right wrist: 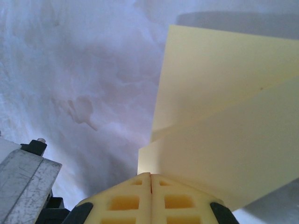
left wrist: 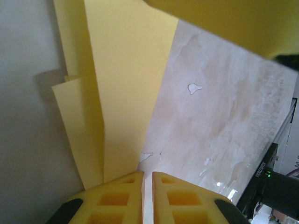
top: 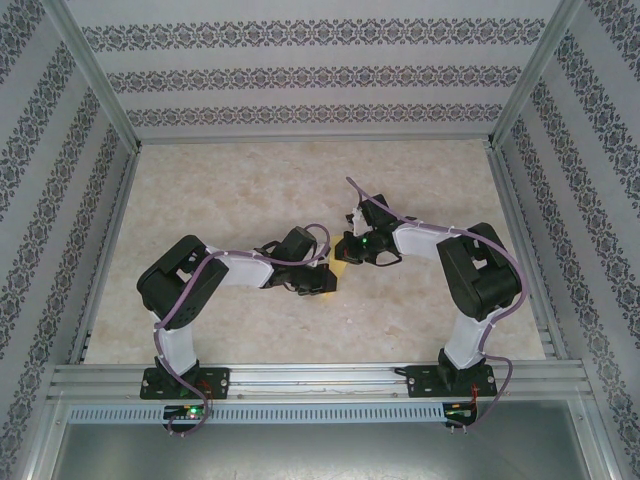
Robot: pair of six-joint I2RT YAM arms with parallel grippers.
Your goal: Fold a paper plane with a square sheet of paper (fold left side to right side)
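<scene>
The square sheet of paper (top: 338, 268) shows as a small yellow patch between the two grippers at mid-table. My right gripper (top: 350, 250) has its jaws pressed together (right wrist: 150, 174), and the folded yellow paper (right wrist: 224, 121) fans up and to the right from the tips. My left gripper (top: 324, 282) has its jaws almost together (left wrist: 147, 173), with a thin slit through which the table shows. Layered yellow paper (left wrist: 121, 93) rises from behind its left finger (left wrist: 117, 196); I cannot tell whether they touch. A blurred yellow flap (left wrist: 224, 23) hangs close overhead.
The marbled tabletop (top: 250, 190) is fenced by patterned walls and metal posts. An aluminium rail (top: 320, 375) carries both arm bases at the near edge. The right arm's dark link (left wrist: 275, 186) stands close beside the left gripper. A grey metal block (right wrist: 23, 182) sits low left.
</scene>
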